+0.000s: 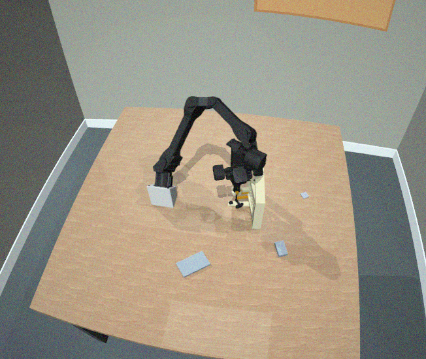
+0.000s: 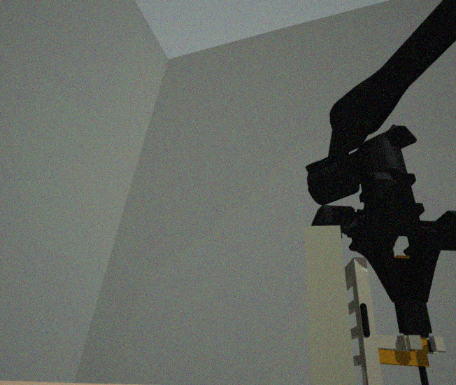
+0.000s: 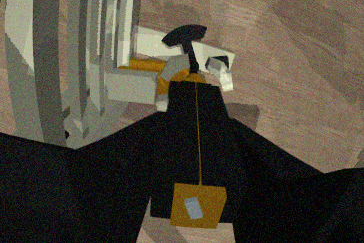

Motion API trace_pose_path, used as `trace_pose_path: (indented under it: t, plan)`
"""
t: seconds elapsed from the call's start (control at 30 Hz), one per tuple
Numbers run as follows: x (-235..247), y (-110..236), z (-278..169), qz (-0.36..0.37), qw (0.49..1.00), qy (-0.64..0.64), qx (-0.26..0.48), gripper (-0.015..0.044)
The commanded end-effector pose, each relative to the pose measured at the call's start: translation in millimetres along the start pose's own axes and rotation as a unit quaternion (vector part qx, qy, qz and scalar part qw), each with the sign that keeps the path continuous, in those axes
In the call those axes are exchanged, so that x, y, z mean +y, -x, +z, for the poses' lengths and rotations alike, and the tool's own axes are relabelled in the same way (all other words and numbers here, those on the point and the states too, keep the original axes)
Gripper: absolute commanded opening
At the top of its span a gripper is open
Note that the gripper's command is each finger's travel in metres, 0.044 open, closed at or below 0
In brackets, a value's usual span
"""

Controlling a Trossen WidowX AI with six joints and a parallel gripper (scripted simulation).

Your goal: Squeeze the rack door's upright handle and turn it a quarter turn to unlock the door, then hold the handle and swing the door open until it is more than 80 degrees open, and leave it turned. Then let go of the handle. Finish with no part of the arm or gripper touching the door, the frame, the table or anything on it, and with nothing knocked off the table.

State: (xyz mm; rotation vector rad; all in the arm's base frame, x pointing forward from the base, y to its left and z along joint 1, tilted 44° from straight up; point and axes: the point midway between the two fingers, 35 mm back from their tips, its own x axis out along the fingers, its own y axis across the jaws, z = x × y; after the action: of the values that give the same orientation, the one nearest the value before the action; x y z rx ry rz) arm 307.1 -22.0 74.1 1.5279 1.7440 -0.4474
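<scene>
The cream rack frame (image 1: 259, 214) (image 2: 327, 297) stands upright. Its pale door (image 2: 372, 360) (image 3: 127, 19) shows beside the frame's edge in the exterior view, slightly ajar. My gripper (image 1: 236, 191) (image 2: 415, 332) (image 3: 194, 125) points down in front of the door, shut on the orange upright handle (image 1: 242, 197) (image 2: 402, 358) (image 3: 214, 210). The handle's top end shows between the fingers in the wrist view; most of its upright part is hidden by them. A black piece (image 1: 238, 205) (image 3: 185, 34) with a curved end sticks out below the fingertips. How far the handle is turned I cannot tell.
A cream foot bar (image 3: 150, 44) reaches out low from the rack. On the wooden table (image 1: 128, 239) lie a large blue-grey slab (image 1: 193, 264), a smaller block (image 1: 280, 248) and a tiny one (image 1: 304, 195). The arm's pale base block (image 1: 162, 196) stands left of the rack.
</scene>
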Motion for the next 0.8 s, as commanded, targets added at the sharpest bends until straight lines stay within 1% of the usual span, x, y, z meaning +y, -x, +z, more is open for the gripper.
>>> trace_pose_path:
  t: [0.0,0.77]
  plan:
    - [-1,0,1,0.004,0.999,0.047,-0.002,0.0023]
    - [-34,0,21,0.003,0.973,0.233,-0.003,0.0023]
